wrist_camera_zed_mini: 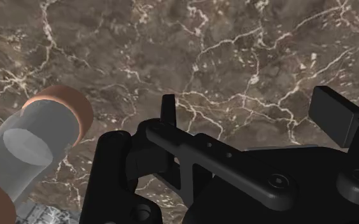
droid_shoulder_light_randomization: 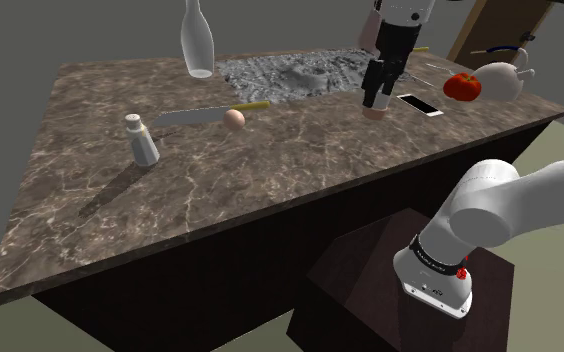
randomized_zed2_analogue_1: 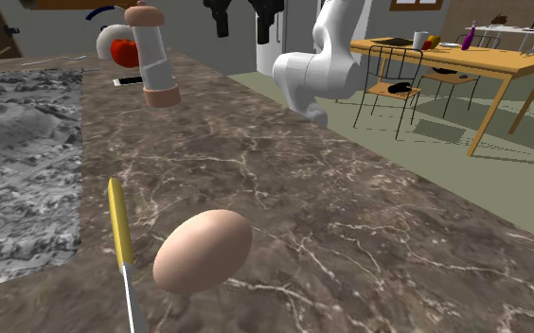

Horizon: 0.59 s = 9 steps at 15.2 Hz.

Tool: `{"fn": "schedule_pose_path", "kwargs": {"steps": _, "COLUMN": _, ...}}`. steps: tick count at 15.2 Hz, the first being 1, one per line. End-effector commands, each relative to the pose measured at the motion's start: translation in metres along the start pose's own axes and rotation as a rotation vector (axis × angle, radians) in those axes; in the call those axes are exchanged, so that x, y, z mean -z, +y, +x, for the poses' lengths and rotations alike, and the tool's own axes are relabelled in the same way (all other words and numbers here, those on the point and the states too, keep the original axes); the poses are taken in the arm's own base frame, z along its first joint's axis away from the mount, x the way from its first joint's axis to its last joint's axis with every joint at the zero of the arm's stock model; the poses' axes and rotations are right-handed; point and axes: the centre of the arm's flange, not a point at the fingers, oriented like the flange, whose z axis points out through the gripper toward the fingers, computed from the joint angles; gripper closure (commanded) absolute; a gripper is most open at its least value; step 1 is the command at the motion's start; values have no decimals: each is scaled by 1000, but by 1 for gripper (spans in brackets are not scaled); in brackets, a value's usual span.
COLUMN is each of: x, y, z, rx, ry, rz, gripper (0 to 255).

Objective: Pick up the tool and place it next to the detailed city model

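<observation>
**A:** Knife (droid_shoulder_light_randomization: 205,113): where does it sit, counting outward from the stand (droid_shoulder_light_randomization: 370,275)?

**B:** Nearest comes the tool (droid_shoulder_light_randomization: 375,98), hanging low over the worktop (droid_shoulder_light_randomization: 270,175) with its fingers spread wide and nothing between them. A clear grinder (randomized_zed2_analogue_1: 150,61) stands upright just beside it, outside the fingers.

**A:** And beyond that?

**B:** Well off toward the shoulder view's left lies the knife, flat on the worktop. An egg (droid_shoulder_light_randomization: 234,118) sits just beside it where blade meets handle. The grey city model (droid_shoulder_light_randomization: 290,72) spreads just behind, near the handle's end.

**A:** Which way does it run?

**B:** Its long axis follows roughly the line out from the tool. The yellow handle is at the nearer end, and the blade points away toward the salt shaker (droid_shoulder_light_randomization: 142,138), farthest of all.

**A:** So the reach?

**B:** I judge it a sideways travel past the grinder to the handle, with the fingers turned across that axis and kept clear of the egg.
</observation>
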Motion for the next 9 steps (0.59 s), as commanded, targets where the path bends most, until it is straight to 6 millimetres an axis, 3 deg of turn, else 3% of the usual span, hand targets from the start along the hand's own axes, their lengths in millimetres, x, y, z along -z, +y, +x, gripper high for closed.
{"fn": "schedule_pose_path", "kwargs": {"steps": 1, "x": 0, "y": 0, "z": 0, "rx": 0, "ry": 0, "rz": 0, "gripper": 0}}
{"fn": "schedule_pose_path", "kwargs": {"steps": 9, "x": -15, "y": -12, "z": 101, "rx": 292, "ry": 18, "rz": 8, "gripper": 0}}
